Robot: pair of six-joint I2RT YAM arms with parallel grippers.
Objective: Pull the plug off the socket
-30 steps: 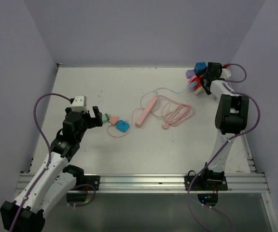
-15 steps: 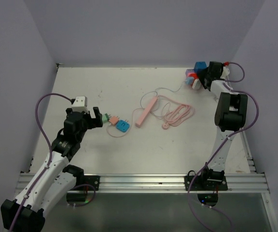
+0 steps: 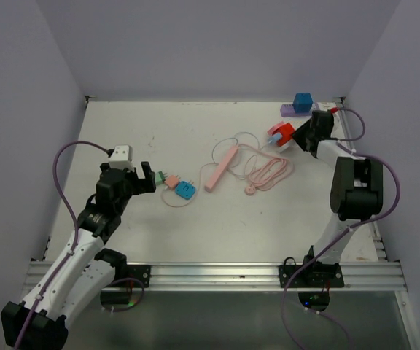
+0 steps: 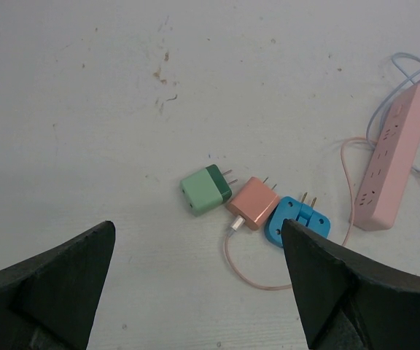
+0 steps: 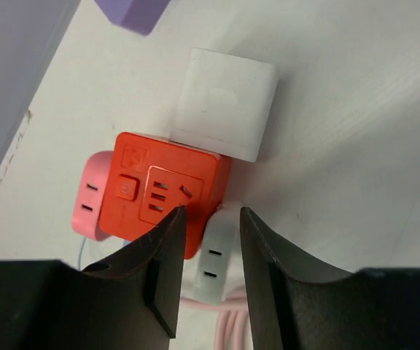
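The red socket cube [image 5: 168, 191] lies on the white desk [image 3: 159, 131] near its far right corner, just in front of a purple block [image 3: 292, 111] and a blue cube [image 3: 302, 100]. 4 pieces sit against it. A white adapter block [image 5: 224, 109] is on its right side, a pink plug and a light blue plug on its left, and a white plug [image 5: 217, 257] with 2 slots at its near corner. The red face shows slot openings and a square button, and a faint stamped mark there is too small to read. The right gripper [image 5: 211, 215] has its jaws a narrow gap apart with the white plug between them. Whether they actually press on it cannot be told. The left gripper [image 4: 197, 226] hangs over the left half of the desk with its jaws spread wide, holding nothing. Beneath it 3 loose adapters lie in a row, each with 2 prongs. A green adapter [image 4: 205, 190] is just beside an orange adapter [image 4: 253, 203], which touches a blue adapter [image 4: 296, 221]. A thin pink lead runs out of the orange one. A pink power strip [image 3: 221, 168] lies mid-desk beside a loose pink cable coil [image 3: 267, 172].
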